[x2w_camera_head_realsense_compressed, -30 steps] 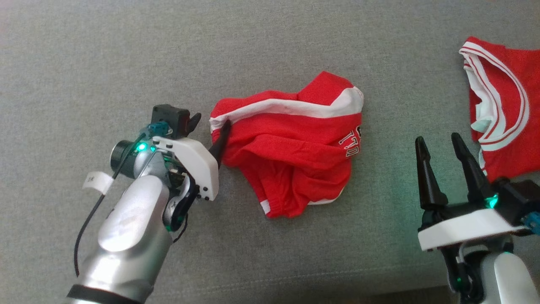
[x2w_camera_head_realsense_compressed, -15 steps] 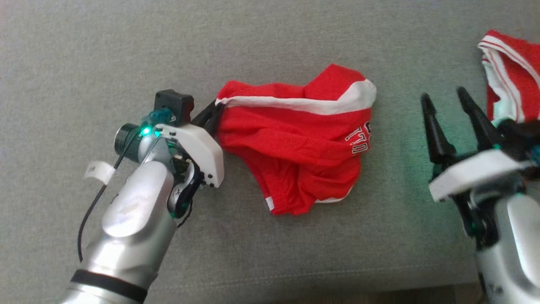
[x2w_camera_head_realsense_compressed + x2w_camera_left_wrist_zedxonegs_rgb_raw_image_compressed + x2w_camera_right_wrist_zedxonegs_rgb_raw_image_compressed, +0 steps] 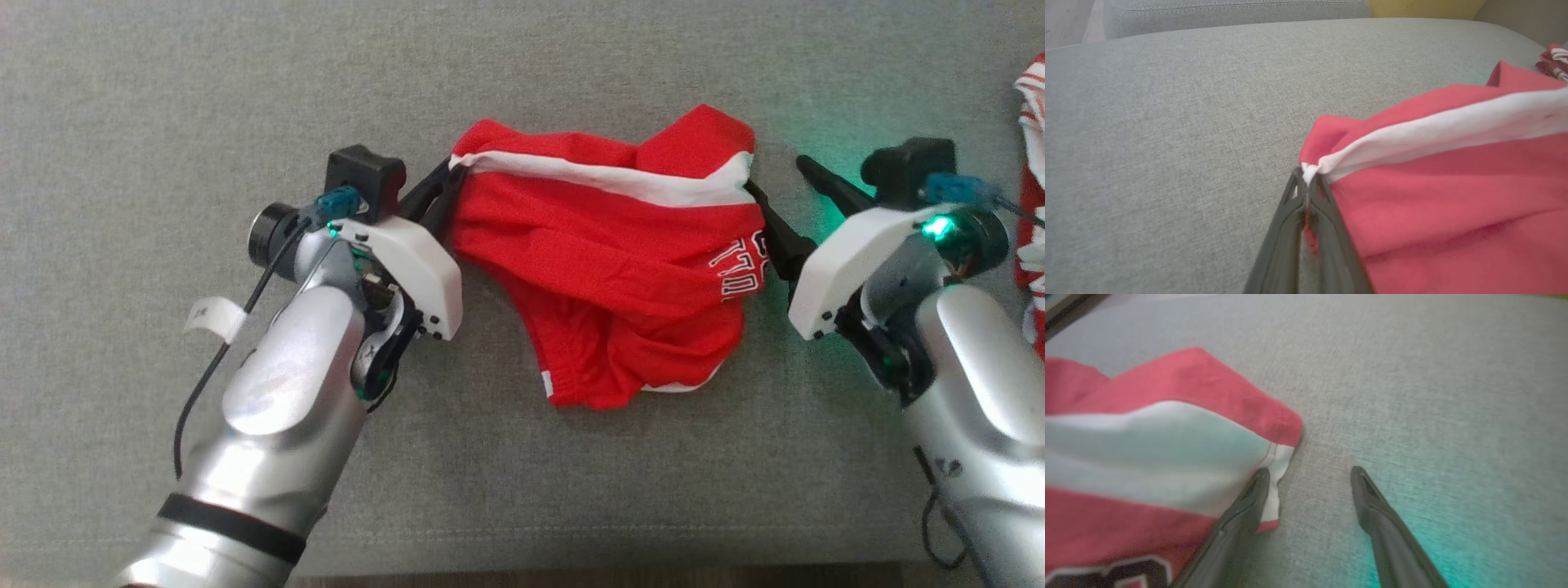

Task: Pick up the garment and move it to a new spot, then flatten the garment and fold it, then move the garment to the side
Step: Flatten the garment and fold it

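Note:
The garment [image 3: 620, 269] is a crumpled pair of red shorts with a white stripe, lying mid-couch. My left gripper [image 3: 451, 174] is shut on its left corner, where the white stripe ends [image 3: 1310, 169]. At the garment's right corner [image 3: 1274, 465], my right gripper [image 3: 775, 175] stands open. One of its fingers [image 3: 1249, 498] lies over the white edge and the other rests on bare cushion. The garment [image 3: 1147, 449] spreads to the left in the right wrist view, with black-and-white lettering at the bottom.
The grey couch cushion [image 3: 522, 73] stretches wide to the left and behind. A second red-and-white garment [image 3: 1030, 163] lies at the far right edge. A yellow cushion [image 3: 1425, 8] shows beyond the couch back in the left wrist view.
My left gripper has closed on the garment's left corner. The right arm swung in to the garment's right corner, still open. The head camera has shifted, moving the scene rightward.

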{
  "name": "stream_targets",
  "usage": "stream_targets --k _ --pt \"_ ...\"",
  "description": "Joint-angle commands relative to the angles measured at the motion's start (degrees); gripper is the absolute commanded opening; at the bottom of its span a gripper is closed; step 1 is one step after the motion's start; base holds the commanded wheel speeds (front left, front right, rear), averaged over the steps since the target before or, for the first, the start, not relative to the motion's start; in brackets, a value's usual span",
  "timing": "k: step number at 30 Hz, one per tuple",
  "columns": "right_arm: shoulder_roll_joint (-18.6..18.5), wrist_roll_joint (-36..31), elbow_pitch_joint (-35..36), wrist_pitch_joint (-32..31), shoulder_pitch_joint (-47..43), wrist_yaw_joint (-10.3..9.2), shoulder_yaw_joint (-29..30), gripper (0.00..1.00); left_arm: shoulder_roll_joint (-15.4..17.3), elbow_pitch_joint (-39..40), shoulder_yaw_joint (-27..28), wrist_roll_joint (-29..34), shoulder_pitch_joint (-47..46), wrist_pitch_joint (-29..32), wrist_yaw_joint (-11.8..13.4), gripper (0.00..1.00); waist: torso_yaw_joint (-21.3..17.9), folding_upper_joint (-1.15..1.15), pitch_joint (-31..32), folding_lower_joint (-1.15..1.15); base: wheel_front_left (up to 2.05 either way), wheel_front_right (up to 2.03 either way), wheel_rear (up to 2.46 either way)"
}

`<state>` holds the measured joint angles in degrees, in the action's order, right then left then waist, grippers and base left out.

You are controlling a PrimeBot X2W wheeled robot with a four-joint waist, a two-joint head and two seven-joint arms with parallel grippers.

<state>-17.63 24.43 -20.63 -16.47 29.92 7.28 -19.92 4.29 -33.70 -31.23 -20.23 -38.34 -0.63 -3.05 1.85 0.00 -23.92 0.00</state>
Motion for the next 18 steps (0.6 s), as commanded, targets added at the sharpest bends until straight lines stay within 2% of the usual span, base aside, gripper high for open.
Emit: stream_targets --k 1,2,3,5,6,7,8,9,14,18 --pt "-1.02 0.61 0.95 -0.96 1.39 0.21 -1.76 1.00 0.62 1.17 1.06 0.48 -2.85 -0.70 -0.16 0.00 0.34 0.00 -0.52 0.00 0.00 0.00 0.00" --pt "-1.24 1.09 0.19 -1.82 1.86 0.21 -2.76 1.00 0.56 1.08 0.92 0.52 -2.99 -0.96 -0.15 0.00 0.45 0.00 -0.69 0.00 0.00 0.00 0.00" --pt "-1.61 1.34 -0.66 -3.02 2.21 0.21 -3.88 0.93 0.51 0.98 0.79 0.54 -3.08 -1.20 -0.14 0.00 0.56 0.00 -0.81 0.00 0.00 0.00 0.00" --pt "-2.21 2.06 -1.89 -5.22 2.49 0.21 -5.82 0.49 0.46 0.82 0.52 0.75 -3.22 -1.78 0.05 0.00 0.79 0.00 -0.92 0.00 0.00 0.00 0.00" --pt "-2.53 2.53 -2.25 -6.34 2.40 0.21 -6.82 0.44 0.43 0.76 0.40 0.77 -3.21 -2.01 0.08 0.00 0.91 0.00 -0.88 0.00 0.00 0.00 0.00" --pt "-2.85 2.97 -2.19 -6.93 2.26 0.21 -7.60 0.33 0.40 0.72 0.27 0.78 -3.19 -2.21 0.09 0.00 1.04 0.00 -0.82 0.00 0.00 0.00 0.00" --pt "-3.03 3.58 -1.77 -7.11 2.03 0.21 -8.29 0.06 0.39 0.69 0.15 0.82 -3.15 -2.40 0.13 0.00 1.11 0.00 -0.72 0.00 0.00 0.00 0.00" --pt "-3.25 4.19 -1.34 -7.19 1.72 0.21 -8.91 0.00 0.42 0.66 0.09 0.78 -3.07 -2.55 0.15 0.00 1.13 0.00 -0.59 0.00 0.00 0.00 0.00" --pt "-3.90 6.11 0.53 -3.65 -0.06 0.21 -9.30 0.00 0.68 0.52 -0.12 0.61 -2.53 -3.18 0.40 0.00 0.83 0.00 0.34 0.00 0.00 0.00 0.00" --pt "-3.55 6.30 2.64 4.04 -1.96 0.21 -5.76 0.00 0.97 1.09 -0.22 0.88 -1.84 -4.79 1.17 0.00 0.62 0.00 1.49 0.00 0.00 0.00 0.00"
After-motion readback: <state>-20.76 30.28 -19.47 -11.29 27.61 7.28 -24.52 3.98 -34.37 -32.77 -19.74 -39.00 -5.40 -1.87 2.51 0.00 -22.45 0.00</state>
